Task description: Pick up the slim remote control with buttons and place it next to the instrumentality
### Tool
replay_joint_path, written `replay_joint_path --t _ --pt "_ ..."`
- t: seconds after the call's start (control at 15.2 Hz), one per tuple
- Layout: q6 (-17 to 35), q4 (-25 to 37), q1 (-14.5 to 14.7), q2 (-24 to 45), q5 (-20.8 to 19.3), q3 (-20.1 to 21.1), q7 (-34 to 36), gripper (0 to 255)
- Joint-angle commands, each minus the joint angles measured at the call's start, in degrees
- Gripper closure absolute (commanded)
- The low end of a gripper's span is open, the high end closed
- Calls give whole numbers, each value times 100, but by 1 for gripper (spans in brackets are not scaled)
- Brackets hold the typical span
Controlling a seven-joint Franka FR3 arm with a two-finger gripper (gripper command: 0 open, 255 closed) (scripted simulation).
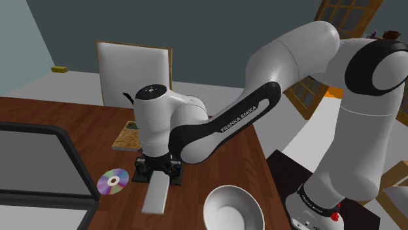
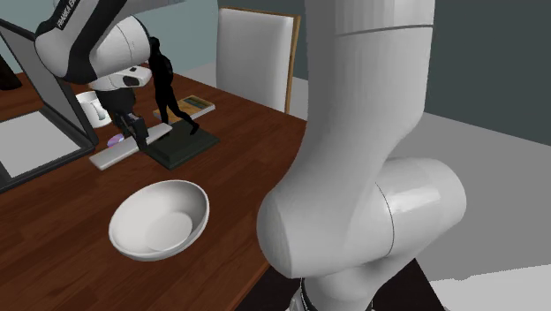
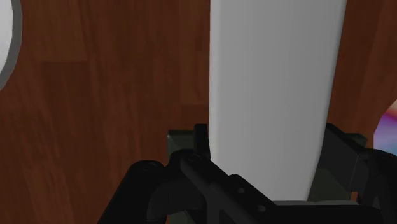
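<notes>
The slim remote (image 1: 155, 195) is a plain pale grey slab. My gripper (image 1: 157, 170) is shut on its far end, low over the brown table (image 1: 59, 117). In the second exterior view the gripper (image 2: 137, 131) holds the remote (image 2: 124, 150) with one end over the dark base (image 2: 181, 146) of a black figurine (image 2: 163, 79). Seen from the wrist, the remote (image 3: 273, 95) runs away from the hand, and the dark base (image 3: 179, 143) shows under it on both sides.
A shiny disc (image 1: 112, 182) lies beside the remote, a white bowl (image 1: 232, 209) nearer the table's front edge. An open laptop (image 1: 39, 163) takes up the shoulder view's left. A book (image 1: 127, 134) and a white chair (image 1: 134, 68) lie beyond the gripper. A white mug (image 2: 91, 106) stands behind the arm.
</notes>
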Motion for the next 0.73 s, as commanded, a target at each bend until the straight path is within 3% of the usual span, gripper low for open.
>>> replay_joint_path --t 0.0,0.33,0.66 --pt "-219 477 329 337 -204 -19 337 255" --pt "-745 1771 1163 1237 -630 -167 911 255" --pt "-461 1643 1215 1416 -752 -260 983 255"
